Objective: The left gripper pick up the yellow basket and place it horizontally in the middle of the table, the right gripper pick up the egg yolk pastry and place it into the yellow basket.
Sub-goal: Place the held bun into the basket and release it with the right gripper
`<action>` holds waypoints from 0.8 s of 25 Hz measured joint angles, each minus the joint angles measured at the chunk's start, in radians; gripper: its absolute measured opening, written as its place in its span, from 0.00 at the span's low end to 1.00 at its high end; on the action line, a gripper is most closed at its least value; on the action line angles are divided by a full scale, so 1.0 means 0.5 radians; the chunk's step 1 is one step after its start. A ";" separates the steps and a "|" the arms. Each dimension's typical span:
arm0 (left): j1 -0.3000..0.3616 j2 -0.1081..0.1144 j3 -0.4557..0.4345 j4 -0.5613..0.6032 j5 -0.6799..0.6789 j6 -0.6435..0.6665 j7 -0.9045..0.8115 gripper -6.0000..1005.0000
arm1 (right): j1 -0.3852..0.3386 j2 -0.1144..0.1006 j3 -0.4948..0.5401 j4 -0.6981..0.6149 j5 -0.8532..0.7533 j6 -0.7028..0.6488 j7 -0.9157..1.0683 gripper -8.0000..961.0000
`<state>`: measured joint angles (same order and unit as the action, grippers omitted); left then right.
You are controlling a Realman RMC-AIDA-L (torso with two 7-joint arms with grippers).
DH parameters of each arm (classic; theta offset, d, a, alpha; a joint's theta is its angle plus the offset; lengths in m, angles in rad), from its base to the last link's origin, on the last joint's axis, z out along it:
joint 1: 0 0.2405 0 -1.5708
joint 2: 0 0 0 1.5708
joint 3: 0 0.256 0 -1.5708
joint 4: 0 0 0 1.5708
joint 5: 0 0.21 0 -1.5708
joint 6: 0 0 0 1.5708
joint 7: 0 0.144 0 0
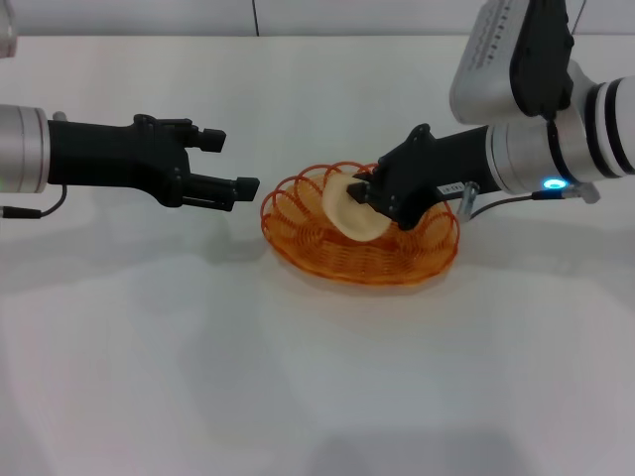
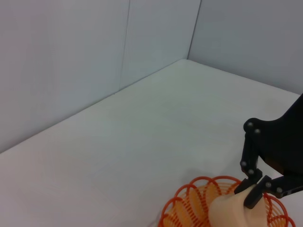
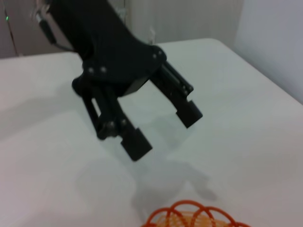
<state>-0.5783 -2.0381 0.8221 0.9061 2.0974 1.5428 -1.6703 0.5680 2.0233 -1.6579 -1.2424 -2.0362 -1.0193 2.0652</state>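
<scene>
— Report the position of the basket.

— The yellow basket (image 1: 360, 238) sits flat on the table (image 1: 317, 377), roughly at the middle, slightly toward the right. Its looped rim also shows in my left wrist view (image 2: 199, 189) and at the edge of my right wrist view (image 3: 189, 215).

— Your right pincer?

— My right gripper (image 1: 359, 194) reaches in from the right and is over the basket. It is pinching the egg yolk pastry (image 1: 349, 209), one fingertip pressed against the pastry's face. The pastry is tilted on edge, its lower part down among the basket wires. My left wrist view confirms it: the right gripper's fingers (image 2: 252, 198) bear on the pale pastry (image 2: 232, 210) inside the orange loops.

— Is the pastry resting on the basket floor?

— I cannot tell; the wires and my own claw hide the contact.

— Your left pincer?

— My left gripper (image 1: 233, 164) hangs just left of the basket, above the table, apart from the rim. Its fingers are spread and hold nothing. My right wrist view shows it the same way (image 3: 163, 127), both pads parted, its shadow on the white surface beneath.
</scene>
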 joint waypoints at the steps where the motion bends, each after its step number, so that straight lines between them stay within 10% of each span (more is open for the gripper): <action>1: 0.000 -0.001 0.000 0.000 0.000 0.000 0.000 0.88 | 0.004 0.000 0.000 0.013 0.017 0.008 0.000 0.10; 20: 0.072 -0.002 -0.012 0.005 -0.021 -0.002 0.090 0.88 | -0.237 -0.015 0.010 -0.217 0.101 -0.093 -0.062 0.46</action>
<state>-0.5422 -2.0390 0.8160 0.9086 2.0871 1.5417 -1.6251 0.4494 2.0158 -1.6529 -1.3511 -1.9859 -1.0657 2.0342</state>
